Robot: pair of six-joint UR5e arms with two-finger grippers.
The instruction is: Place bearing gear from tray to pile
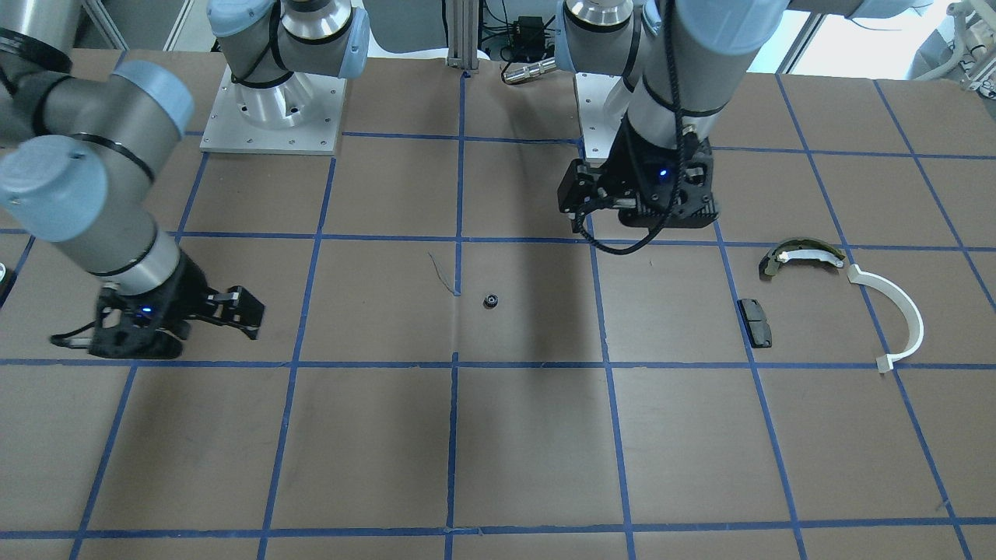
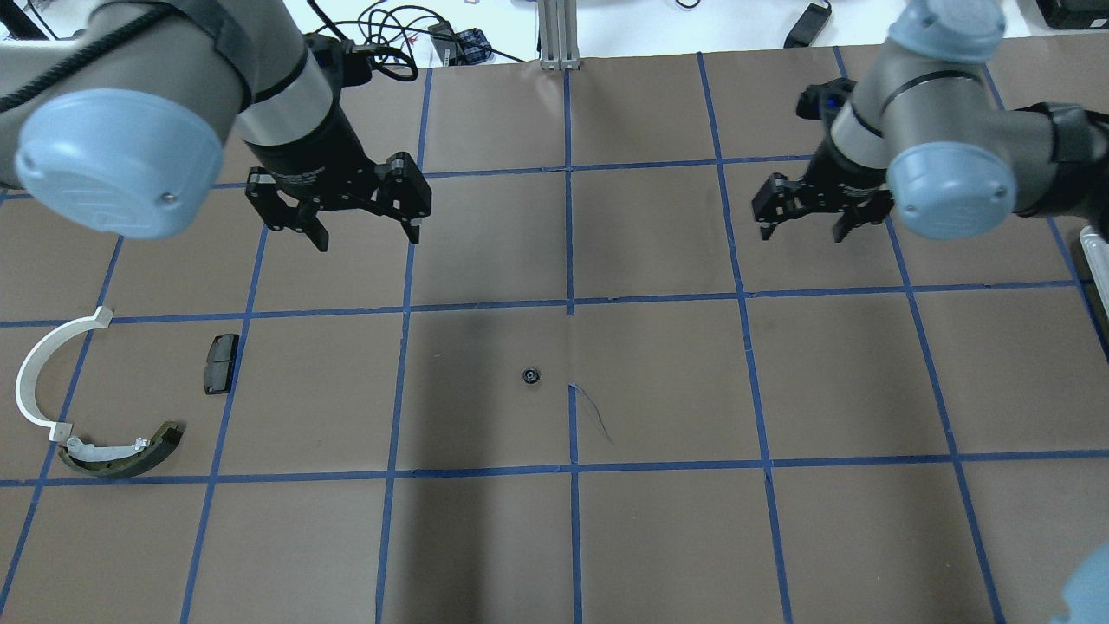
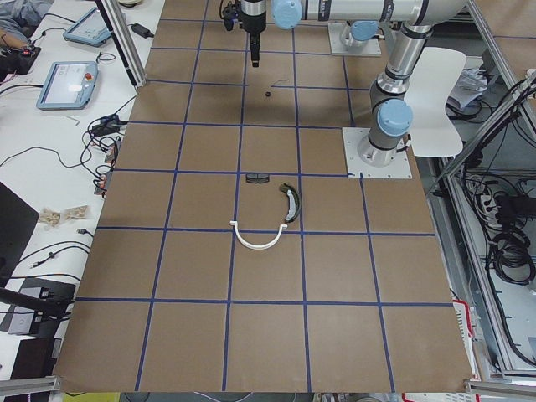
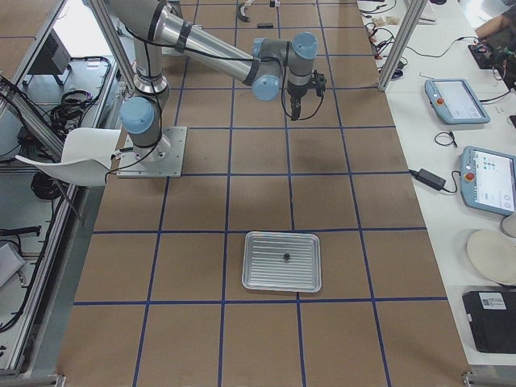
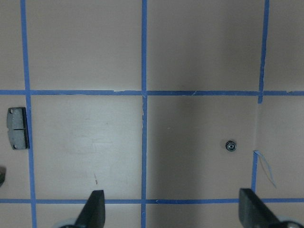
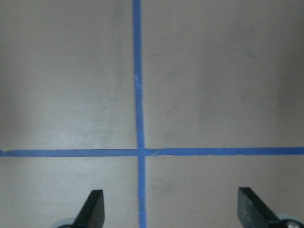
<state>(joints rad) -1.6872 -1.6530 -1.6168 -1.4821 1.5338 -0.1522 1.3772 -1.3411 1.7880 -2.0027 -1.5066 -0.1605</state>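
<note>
Left gripper (image 2: pixel 368 237) spread, empty; bearing gear (image 2: pixel 531 375) lies well apart, toward right gripper (image 2: pixel 801 232), also spread.

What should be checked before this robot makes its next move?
1. Left gripper open, empty: ok.
2. Right gripper open, empty: ok.
3. Bearing gear lying free on the table, nothing touching it: ok.
4. Gear lying with the black pad and white arc: not ok, it lies apart, mid-table.
5. Gear flat or tilted: flat.
</note>
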